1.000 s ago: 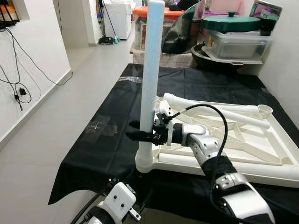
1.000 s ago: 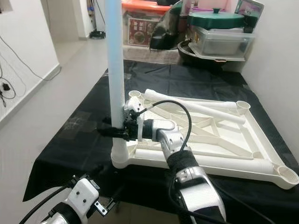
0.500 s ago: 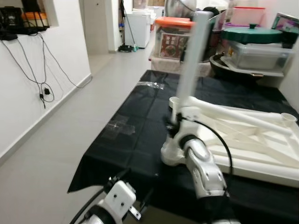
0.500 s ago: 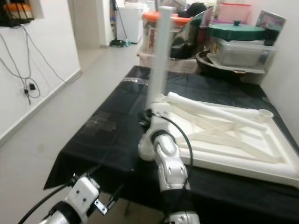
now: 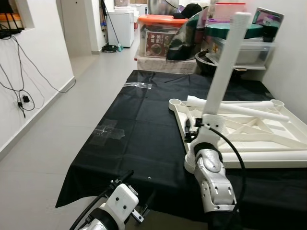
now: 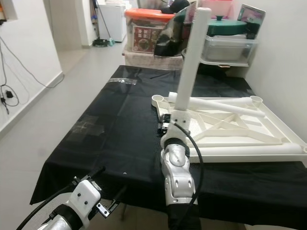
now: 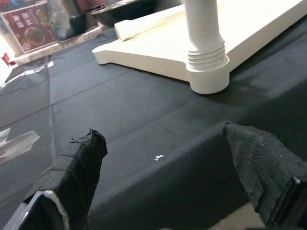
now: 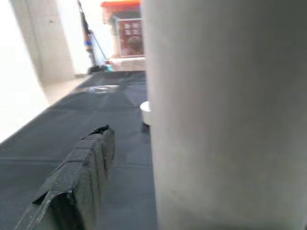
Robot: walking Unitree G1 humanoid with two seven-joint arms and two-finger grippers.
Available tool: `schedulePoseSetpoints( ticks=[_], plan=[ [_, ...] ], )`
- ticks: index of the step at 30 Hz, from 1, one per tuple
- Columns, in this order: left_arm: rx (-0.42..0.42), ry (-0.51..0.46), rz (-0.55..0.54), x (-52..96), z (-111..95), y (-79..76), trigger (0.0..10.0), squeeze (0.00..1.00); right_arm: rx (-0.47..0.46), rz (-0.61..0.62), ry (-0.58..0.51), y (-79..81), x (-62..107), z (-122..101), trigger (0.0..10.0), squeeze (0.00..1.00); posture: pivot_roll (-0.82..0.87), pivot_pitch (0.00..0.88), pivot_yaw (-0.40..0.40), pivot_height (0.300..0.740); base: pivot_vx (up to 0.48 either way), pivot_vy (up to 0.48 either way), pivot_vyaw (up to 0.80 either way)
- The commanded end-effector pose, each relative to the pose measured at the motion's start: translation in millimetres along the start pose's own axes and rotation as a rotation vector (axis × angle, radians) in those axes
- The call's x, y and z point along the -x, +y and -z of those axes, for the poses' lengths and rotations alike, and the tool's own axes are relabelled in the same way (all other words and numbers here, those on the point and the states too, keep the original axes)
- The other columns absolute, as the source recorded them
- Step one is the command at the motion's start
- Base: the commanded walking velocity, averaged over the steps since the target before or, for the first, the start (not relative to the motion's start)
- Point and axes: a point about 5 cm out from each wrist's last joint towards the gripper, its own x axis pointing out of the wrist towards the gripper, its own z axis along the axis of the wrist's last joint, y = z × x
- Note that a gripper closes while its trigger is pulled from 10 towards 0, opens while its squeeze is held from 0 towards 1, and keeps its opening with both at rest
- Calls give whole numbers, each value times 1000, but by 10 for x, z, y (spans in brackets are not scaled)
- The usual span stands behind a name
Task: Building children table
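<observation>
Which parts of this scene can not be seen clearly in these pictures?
- Right tool: head views, hidden behind its own arm and the table leg; the grip is unclear.
- Leg's socket: head views, covered by the right arm.
- Table top: cut off at the left eye view's edge.
- Leg in the right wrist view: blurred.

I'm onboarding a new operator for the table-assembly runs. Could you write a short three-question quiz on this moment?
1. True or false: the white table leg stands perfectly upright in the corner socket of the table top.
2. Which gripper is at the leg: A) left gripper, B) right gripper?
3. What covers the surface under the table top?

Key:
1. False; in the head views it leans to the robot's right.
2. B; the right gripper is at the leg's lower end, while the left gripper hangs open near the front edge.
3. A black cloth.
</observation>
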Motion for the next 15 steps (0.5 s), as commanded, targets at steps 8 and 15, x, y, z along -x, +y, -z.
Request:
schedulePoseSetpoints(
  ticks=[8, 15],
  plan=[
    [9, 2, -2, 2, 14, -18, 10000, 0, -5, -963, 191, 168, -36, 66, 10000, 0, 103, 0, -59, 740, 0, 0, 0],
    [9, 2, 0, -2, 13, -20, 10000, 0, 41, -1337, 322, 178, -99, 1, 10000, 0, 124, 0, -67, 740, 0, 0, 0]
  ],
)
